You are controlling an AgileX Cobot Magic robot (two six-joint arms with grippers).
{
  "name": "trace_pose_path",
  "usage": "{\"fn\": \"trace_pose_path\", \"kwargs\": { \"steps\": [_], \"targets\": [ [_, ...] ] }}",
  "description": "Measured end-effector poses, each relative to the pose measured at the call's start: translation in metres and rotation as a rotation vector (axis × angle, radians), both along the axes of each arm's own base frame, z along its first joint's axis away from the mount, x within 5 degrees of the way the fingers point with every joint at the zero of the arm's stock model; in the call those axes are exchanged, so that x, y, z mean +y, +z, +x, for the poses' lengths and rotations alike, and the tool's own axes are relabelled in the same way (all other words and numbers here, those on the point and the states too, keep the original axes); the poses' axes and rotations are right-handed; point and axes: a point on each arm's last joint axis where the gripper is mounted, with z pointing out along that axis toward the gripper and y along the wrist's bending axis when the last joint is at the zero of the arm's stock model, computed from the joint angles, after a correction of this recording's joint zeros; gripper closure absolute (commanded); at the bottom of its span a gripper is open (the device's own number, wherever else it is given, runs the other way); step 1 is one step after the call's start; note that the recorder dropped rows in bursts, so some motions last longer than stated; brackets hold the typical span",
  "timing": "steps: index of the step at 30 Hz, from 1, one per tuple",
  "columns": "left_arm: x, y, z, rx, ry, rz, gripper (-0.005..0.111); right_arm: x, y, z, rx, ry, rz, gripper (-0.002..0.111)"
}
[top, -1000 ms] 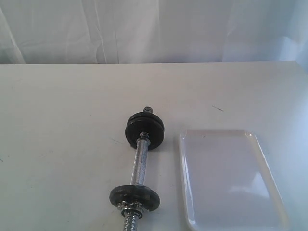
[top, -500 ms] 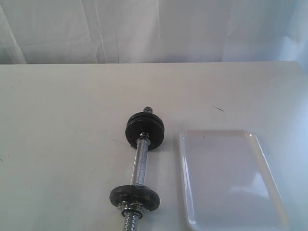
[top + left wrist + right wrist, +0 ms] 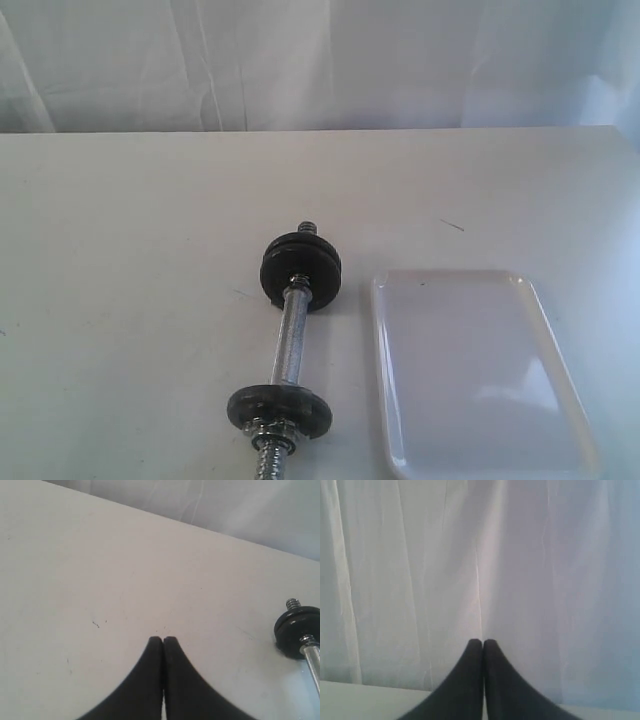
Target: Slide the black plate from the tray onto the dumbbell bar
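The dumbbell bar [image 3: 290, 340] lies on the white table, its chrome rod running from far to near. Two black discs sit on its far end and another black disc [image 3: 279, 411] near the front end, with a collar and thread below it. The white tray [image 3: 470, 370] lies right of the bar; nothing shows in it. No loose black plate is in view. Neither gripper appears in the exterior view. My left gripper [image 3: 163, 640] is shut over bare table, with the bar's far discs [image 3: 297, 637] off to the side. My right gripper [image 3: 482, 642] is shut, facing the curtain.
A white curtain [image 3: 320, 60] hangs behind the table's far edge. The tray's near end runs off the bottom of the exterior view.
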Motion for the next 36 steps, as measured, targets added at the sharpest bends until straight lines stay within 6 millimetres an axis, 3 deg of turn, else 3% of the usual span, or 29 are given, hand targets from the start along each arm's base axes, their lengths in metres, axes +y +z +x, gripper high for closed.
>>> {"fn": "trace_pose_path", "kwargs": {
  "steps": [4, 10, 14, 21, 36],
  "targets": [
    [0.000, -0.019, 0.004, 0.057, 0.001, 0.001, 0.107, 0.002, -0.029, 0.014, 0.077, -0.011, -0.012, 0.108],
    [0.005, -0.072, 0.010, 0.176, 0.023, 0.095, 0.107, 0.005, -0.089, 0.031, 0.254, -0.012, -0.050, 0.108],
    [0.007, -0.067, 0.014, 0.070, 0.038, 0.130, 0.107, 0.008, -0.118, 0.034, 0.369, 0.008, -0.081, 0.108],
    [0.007, -0.066, 0.015, 0.049, 0.040, 0.133, 0.107, 0.011, -0.128, 0.032, 0.459, 0.051, -0.112, 0.108],
    [0.007, -0.065, 0.015, 0.039, 0.041, 0.133, 0.107, 0.012, -0.129, 0.031, 0.467, 0.056, -0.115, 0.108]
  ]
}}
